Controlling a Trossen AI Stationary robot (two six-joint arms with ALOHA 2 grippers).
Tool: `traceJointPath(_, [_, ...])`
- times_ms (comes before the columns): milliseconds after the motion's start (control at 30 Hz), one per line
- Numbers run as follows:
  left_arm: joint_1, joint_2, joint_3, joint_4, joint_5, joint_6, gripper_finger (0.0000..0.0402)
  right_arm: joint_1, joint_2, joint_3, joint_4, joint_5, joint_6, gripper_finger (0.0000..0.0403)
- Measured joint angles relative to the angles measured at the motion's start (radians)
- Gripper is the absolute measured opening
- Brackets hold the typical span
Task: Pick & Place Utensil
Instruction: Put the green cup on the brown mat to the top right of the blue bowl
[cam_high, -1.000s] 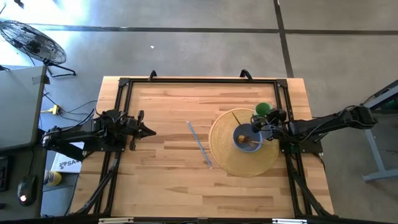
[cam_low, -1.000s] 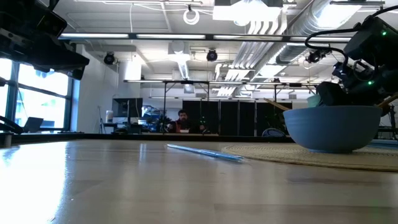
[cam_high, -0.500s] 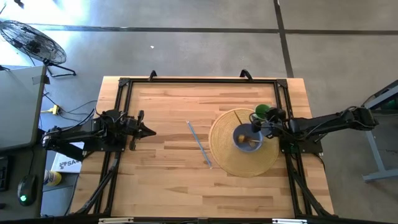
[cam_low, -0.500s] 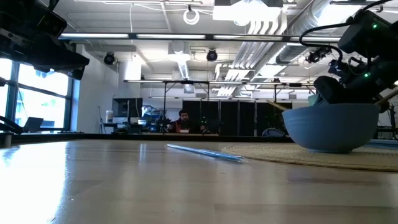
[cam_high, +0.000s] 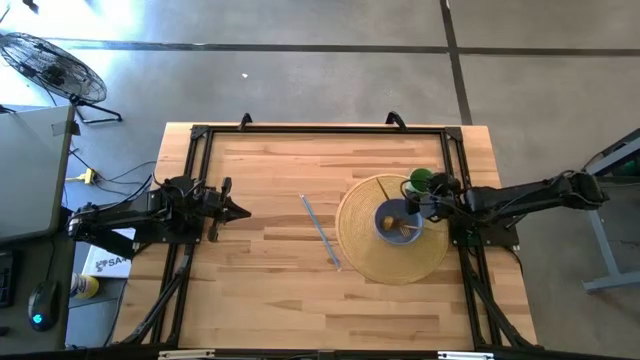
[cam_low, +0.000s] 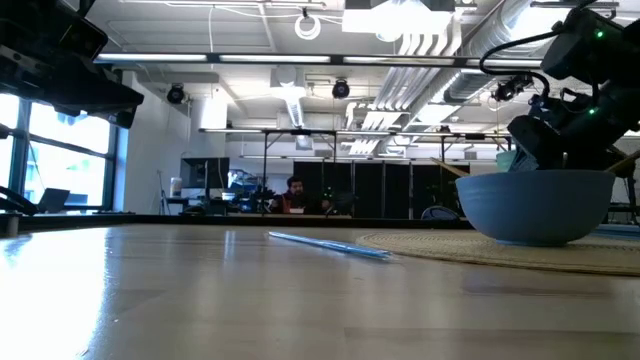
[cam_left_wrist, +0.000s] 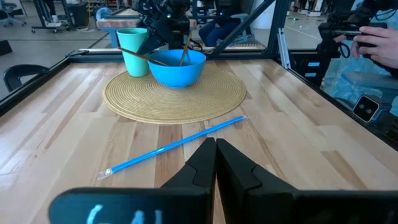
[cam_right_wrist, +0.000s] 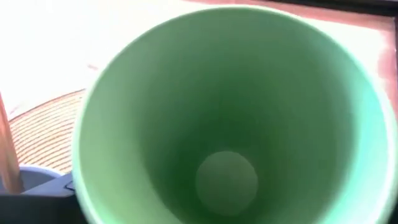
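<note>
A blue bowl (cam_high: 398, 220) stands on a round woven mat (cam_high: 370, 255) at the table's right, with two wooden utensils (cam_left_wrist: 184, 51) leaning in it. A green cup (cam_high: 421, 178) stands just beyond the bowl; the right wrist view looks down into the cup (cam_right_wrist: 236, 118). A blue straw (cam_high: 320, 232) lies flat on the table left of the mat. My right gripper (cam_high: 430, 196) hangs above the bowl's far right rim, next to the cup. My left gripper (cam_high: 238, 211) waits shut and empty at the table's left.
The black frame rail (cam_high: 320, 131) runs around the table's edges. Bare wood lies between my left gripper and the straw (cam_left_wrist: 174, 144). A person (cam_left_wrist: 373, 43) stands beyond the table's near right corner.
My right gripper has drifted a little toward the green cup and the table's right edge. The bowl, the utensils in it and the straw have stayed where they were.
</note>
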Motion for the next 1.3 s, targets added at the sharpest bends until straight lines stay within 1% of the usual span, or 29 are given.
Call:
traceJointPath(233, [0.000,0.000,0.000,0.000,0.000,0.000,0.0010,0.000,0.000,0.029,-0.060,-0.084,0.064,0.0399])
traceJointPath(467, [0.000,0.000,0.000,0.000,0.000,0.000,0.0010,0.001,0.000,0.079,-0.145,-0.102,0.081,0.0398])
traceJointPath(800, [0.000,0.000,0.000,0.000,0.000,0.000,0.0010,0.001,0.000,0.171,-0.339,-0.167,0.150,0.0385])
traceJointPath(967, [0.000,0.000,0.000,0.000,0.000,0.000,0.0010,0.001,-0.005,0.204,-0.333,-0.226,0.122,0.0385])
traceJointPath(1300, [0.000,0.000,0.000,0.000,0.000,0.000,0.0010,0.001,-0.001,0.236,-0.362,-0.322,0.134,0.0380])
